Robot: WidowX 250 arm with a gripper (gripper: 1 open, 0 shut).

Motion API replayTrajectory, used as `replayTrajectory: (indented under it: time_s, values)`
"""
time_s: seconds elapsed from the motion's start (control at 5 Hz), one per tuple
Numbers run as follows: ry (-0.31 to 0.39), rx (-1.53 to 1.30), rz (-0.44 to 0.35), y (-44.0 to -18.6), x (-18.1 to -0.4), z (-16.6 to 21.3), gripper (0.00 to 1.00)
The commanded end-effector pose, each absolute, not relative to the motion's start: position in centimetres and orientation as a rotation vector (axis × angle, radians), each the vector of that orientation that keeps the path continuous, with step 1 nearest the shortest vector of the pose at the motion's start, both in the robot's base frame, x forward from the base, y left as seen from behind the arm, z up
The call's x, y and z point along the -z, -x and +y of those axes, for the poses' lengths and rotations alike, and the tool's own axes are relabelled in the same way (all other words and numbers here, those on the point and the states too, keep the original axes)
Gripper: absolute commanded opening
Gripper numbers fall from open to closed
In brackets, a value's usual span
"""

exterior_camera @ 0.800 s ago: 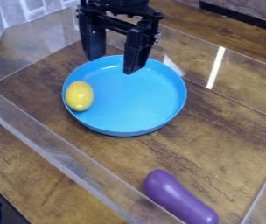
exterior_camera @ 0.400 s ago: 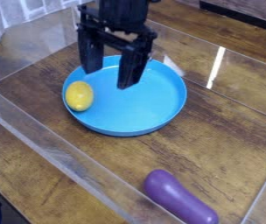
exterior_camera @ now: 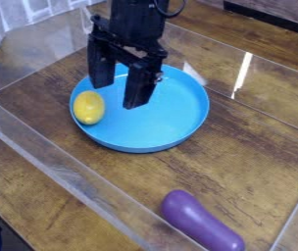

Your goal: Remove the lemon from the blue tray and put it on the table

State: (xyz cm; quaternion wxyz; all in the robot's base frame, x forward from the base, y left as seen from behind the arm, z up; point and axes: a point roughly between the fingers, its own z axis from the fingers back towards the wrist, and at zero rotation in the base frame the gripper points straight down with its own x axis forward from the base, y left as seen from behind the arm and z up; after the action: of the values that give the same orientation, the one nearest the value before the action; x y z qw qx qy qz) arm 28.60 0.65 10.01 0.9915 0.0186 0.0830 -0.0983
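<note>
One lemon: yellow [exterior_camera: 89, 107], inside the blue tray [exterior_camera: 141, 135], at its left side in the view, beside the raised rim; not on the surface yet.
Tool: black gripper [exterior_camera: 117, 101], two fingers spread apart, nothing between them that I can see; over the tray, right of the lemon in the view. Height above the tray floor hard to read.
Done so far: arm positioned over the tray, by my judgement; no grip on the fruit, no transfer.
Left to do: line up on the lemon, close on it, lift over the rim, set down on the wood, let go.
Surface: dark brown wood-grain table [exterior_camera: 237, 157], glossy streak [exterior_camera: 242, 71] at upper right.
Other object: long purple eggplant-like item [exterior_camera: 200, 222], near the lower edge of the view, well apart from the tray; likely no hindrance unless the drop spot is chosen there.
Obstacles: tray rim close to the lemon, could catch a finger; clear acrylic wall [exterior_camera: 75, 165] runs past the tray's lower left, limiting room on that side.
Risk: smooth round fruit, may roll if nudged or released high.
</note>
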Motion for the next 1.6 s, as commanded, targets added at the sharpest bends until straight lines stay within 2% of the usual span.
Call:
replayTrajectory:
  time_s: [0.0,1.4]
  values:
    - [-0.047,0.227,0.145,-28.9,-10.5,2.0,1.00]
    - [-0.047,0.312,0.194,-29.2,-7.1,5.1,1.00]
